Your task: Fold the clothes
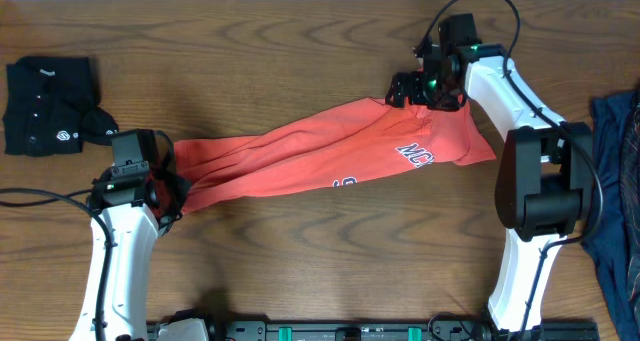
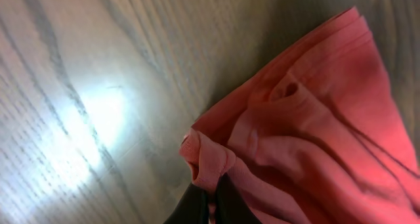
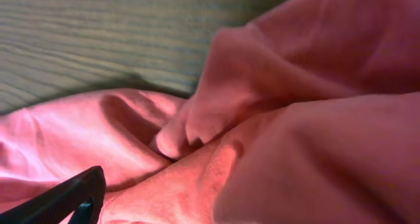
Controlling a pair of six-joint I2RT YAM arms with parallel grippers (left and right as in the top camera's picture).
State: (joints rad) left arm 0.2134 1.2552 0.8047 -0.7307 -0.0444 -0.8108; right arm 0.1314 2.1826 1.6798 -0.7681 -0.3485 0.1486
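Coral T-shirt, drawn out into one long slanting band across the middle of the worktop, low end at the left, high end at the right. Long creases along the whole band, running from one end to the other. White-and-navy lettering face up on the wider right part of the T-shirt, that part lying flatter than the rest.

At the T-shirt's low left end, left pincer, closed down on the cloth. In the left wrist view, a rolled edge of the T-shirt nipped between the dark fingers of the left pincer, with the rest spreading away up and right over the wood.

At the T-shirt's upper right corner, right pincer, open on the bunched cloth, creases gathering toward it. In the right wrist view, only one dark finger low at the left, soft folds of the T-shirt filling nearly all else, a strip of wood above.

Well left of the T-shirt, near the worktop's far left edge, black shirt, folded small, white marks showing. Well right of the T-shirt, at the right edge, blue garment, partly out of view.
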